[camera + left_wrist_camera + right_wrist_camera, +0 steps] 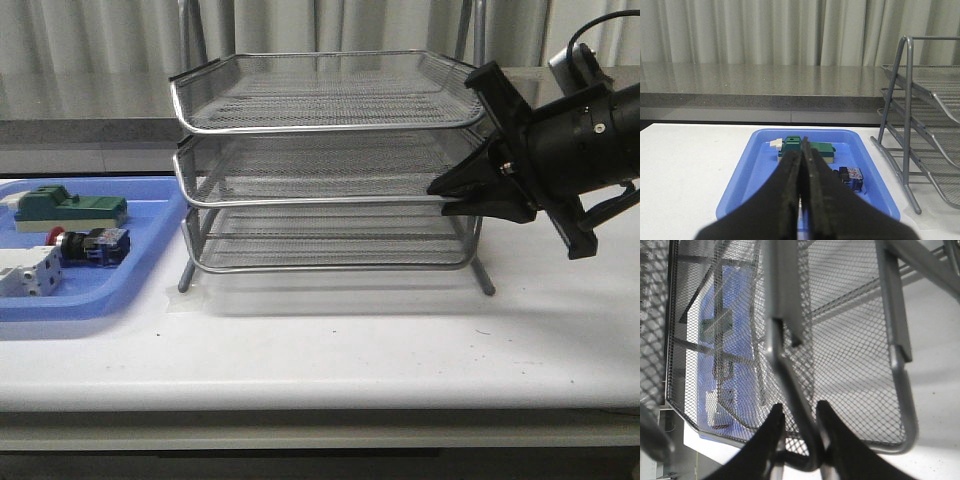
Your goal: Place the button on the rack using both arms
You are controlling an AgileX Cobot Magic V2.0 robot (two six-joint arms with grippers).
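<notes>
At the right of the front view, the rack (pixel 330 165) is being gripped at its middle tier's rim by the right gripper (pixel 799 422). The button (pixel 88 243) is lying in the blue tray (pixel 100 300) at lower left. The left gripper (pixel 801 170), fingers pressed together and empty, is being aimed toward it.

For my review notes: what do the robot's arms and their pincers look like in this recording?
The right arm is bulky and matte black, with a silver-grey block and a black cable at its rear. The right pincer has flat, tapering black fingers. The left pincer shows two long black fingers with ridged inner pads.
</notes>
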